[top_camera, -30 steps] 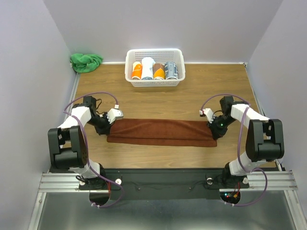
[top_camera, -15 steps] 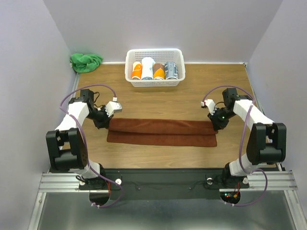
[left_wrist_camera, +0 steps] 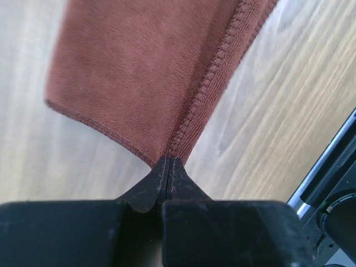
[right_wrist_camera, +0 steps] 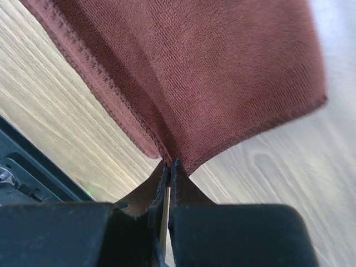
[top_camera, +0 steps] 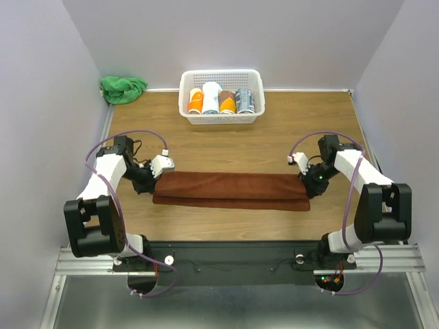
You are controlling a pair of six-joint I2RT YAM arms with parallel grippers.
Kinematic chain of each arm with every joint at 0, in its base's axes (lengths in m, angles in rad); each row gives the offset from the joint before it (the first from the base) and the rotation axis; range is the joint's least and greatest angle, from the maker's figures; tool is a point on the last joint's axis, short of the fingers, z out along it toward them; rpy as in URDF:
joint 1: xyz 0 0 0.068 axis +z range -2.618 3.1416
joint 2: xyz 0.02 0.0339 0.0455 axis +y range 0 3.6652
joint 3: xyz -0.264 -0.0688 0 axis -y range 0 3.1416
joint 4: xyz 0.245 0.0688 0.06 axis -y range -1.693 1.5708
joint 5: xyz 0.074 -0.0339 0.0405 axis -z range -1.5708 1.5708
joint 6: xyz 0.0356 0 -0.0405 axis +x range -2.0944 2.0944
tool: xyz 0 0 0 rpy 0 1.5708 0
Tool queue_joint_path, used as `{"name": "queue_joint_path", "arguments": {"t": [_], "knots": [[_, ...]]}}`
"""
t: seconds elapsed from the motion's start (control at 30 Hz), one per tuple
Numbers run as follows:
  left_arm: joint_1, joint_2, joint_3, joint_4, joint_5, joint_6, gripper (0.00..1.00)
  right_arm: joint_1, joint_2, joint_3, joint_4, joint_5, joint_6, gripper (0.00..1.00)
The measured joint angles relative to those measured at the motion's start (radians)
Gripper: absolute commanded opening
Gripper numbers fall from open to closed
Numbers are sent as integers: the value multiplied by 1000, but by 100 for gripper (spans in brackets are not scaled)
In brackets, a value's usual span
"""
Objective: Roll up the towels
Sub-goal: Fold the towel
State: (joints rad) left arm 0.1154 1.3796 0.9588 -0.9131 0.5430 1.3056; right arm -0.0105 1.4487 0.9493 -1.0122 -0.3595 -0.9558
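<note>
A long brown towel (top_camera: 230, 189) lies folded lengthwise across the wooden table (top_camera: 226, 140), its upper layer drawn toward the near edge. My left gripper (top_camera: 152, 184) is shut on the towel's left end; the left wrist view shows the jaws pinching a hemmed corner of the cloth (left_wrist_camera: 139, 72). My right gripper (top_camera: 306, 182) is shut on the towel's right end; the right wrist view shows the jaws pinching the cloth (right_wrist_camera: 206, 72) at its corner. A crumpled green towel (top_camera: 123, 88) lies at the far left corner.
A white basket (top_camera: 221, 116) at the back centre holds several rolled towels. Grey walls stand on both sides and at the back. The black table edge and metal rail (top_camera: 226, 252) run along the near side.
Both grippers have carried the towel's held edge toward the near side. The upper layer now covers more of the lower layer, so the folded towel looks narrower.
</note>
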Motion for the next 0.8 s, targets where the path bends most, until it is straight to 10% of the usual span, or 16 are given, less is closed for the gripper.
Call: {"name": "queue_joint_path", "arguments": {"t": [0.17, 0.23, 0.33, 0.53, 0.8], "knots": [[0, 7, -51, 22, -23, 1, 14, 0, 63, -18, 9, -6, 2, 15], [0, 19, -51, 40, -27, -6, 29, 0, 72, -18, 10, -8, 3, 47], [0, 24, -51, 53, -39, -4, 51, 0, 68, -17, 8, -8, 0, 68], [4, -31, -47, 21, -36, 0, 58, 0, -40, 22, -42, -23, 6, 66], [4, -48, 26, 18, 26, -80, 42, 0, -10, 164, -72, -94, 49, 41]]}}
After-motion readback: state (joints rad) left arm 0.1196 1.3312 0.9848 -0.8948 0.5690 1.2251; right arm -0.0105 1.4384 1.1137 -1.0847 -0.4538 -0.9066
